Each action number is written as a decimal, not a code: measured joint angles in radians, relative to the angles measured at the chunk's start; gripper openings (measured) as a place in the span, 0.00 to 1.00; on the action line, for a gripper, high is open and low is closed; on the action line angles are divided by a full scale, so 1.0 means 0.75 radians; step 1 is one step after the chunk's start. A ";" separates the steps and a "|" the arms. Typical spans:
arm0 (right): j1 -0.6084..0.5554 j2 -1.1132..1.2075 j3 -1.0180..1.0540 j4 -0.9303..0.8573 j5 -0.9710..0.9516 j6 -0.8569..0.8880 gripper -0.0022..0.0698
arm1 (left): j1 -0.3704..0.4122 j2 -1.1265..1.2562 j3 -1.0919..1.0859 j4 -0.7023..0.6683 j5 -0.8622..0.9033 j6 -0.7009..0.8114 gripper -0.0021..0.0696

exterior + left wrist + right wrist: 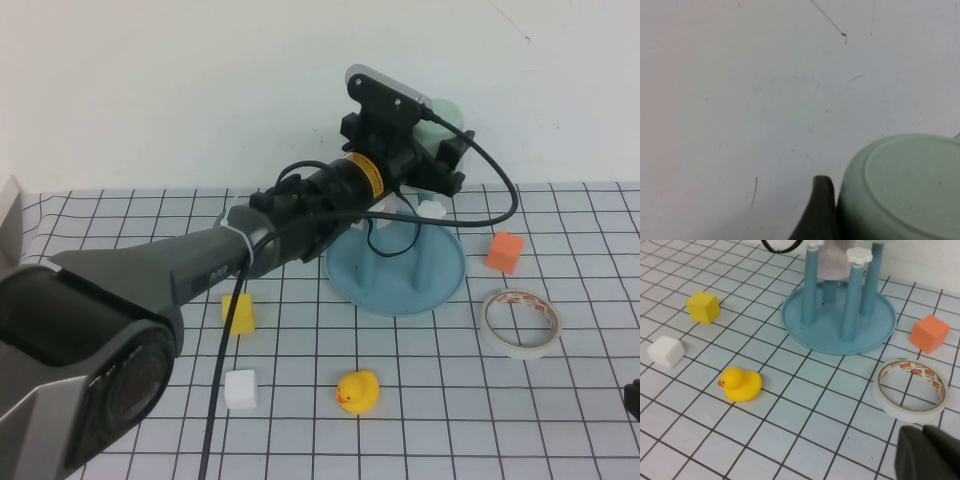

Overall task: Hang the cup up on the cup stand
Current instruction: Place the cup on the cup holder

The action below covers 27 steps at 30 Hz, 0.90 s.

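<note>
Cup (446,112): inverted, gripped by left end effector (440,150), directly above cup stand (396,275) pegs.
Right end effector (930,452): clenched, parked near tabletop edge.

1. The left arm and its wrist camera cover most of the cup (445,112) in the high view; only a mint-green sliver shows behind the left gripper (440,150).
2. The cup stand (440,280) has its upper pegs hidden by that arm.
3. The right gripper (927,452) is cut off at the frame's edge, a dark blur.
4. In the left wrist view the cup runs past the frame's edge.
</note>
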 joint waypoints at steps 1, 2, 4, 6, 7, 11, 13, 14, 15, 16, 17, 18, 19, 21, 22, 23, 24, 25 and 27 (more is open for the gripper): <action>0.000 0.000 0.000 0.000 0.000 0.000 0.03 | 0.000 0.006 0.000 -0.003 -0.017 0.003 0.83; 0.000 0.000 0.000 0.000 0.000 0.000 0.03 | 0.000 0.009 0.000 -0.008 -0.037 0.003 0.83; 0.000 0.000 0.000 0.002 0.000 0.000 0.03 | 0.000 0.021 0.000 -0.008 -0.069 0.012 0.83; 0.000 0.000 0.000 0.002 0.000 0.000 0.03 | 0.000 0.037 0.000 -0.008 -0.096 0.028 0.83; 0.000 0.000 0.000 0.002 0.000 0.000 0.03 | 0.000 0.045 0.000 -0.008 -0.105 0.037 0.83; 0.000 0.000 0.000 0.002 0.000 0.000 0.03 | 0.000 0.052 0.000 -0.008 -0.116 0.053 0.83; 0.000 0.000 0.000 0.002 0.000 0.000 0.03 | 0.000 0.052 0.000 -0.008 -0.121 0.053 0.83; 0.000 0.000 0.000 0.002 0.000 0.000 0.03 | 0.000 0.052 0.000 -0.008 -0.127 0.053 0.83; 0.000 0.000 0.000 0.002 0.000 0.000 0.03 | 0.000 0.052 0.000 -0.008 -0.127 0.053 0.83; 0.000 0.000 0.000 0.002 0.000 0.000 0.03 | 0.000 0.052 0.000 -0.008 -0.127 0.054 0.83; 0.000 0.000 0.000 0.002 0.000 0.000 0.03 | 0.000 0.052 0.000 -0.008 -0.127 0.057 0.83; 0.000 0.000 0.000 0.002 0.000 0.000 0.03 | 0.000 0.052 0.000 -0.008 -0.127 0.058 0.83; 0.000 0.000 0.000 0.002 0.000 0.000 0.03 | 0.000 0.052 0.000 -0.008 -0.127 0.060 0.83; 0.000 0.000 0.000 0.002 0.000 0.000 0.03 | 0.000 0.052 0.000 -0.008 -0.127 0.060 0.83; 0.000 0.000 0.000 0.002 0.000 0.000 0.03 | 0.000 0.052 0.000 -0.008 -0.127 0.061 0.83; 0.000 0.000 0.000 0.002 0.000 0.000 0.03 | 0.000 0.052 0.000 -0.008 -0.127 0.064 0.83; 0.000 0.000 0.000 0.002 0.000 0.000 0.03 | 0.000 0.052 0.000 -0.008 -0.127 0.064 0.83; 0.000 0.000 0.000 0.002 0.000 0.000 0.03 | 0.000 0.052 0.000 -0.008 -0.127 0.064 0.83; 0.000 0.000 0.000 0.002 0.000 0.000 0.03 | 0.000 0.052 0.000 -0.008 -0.127 0.064 0.83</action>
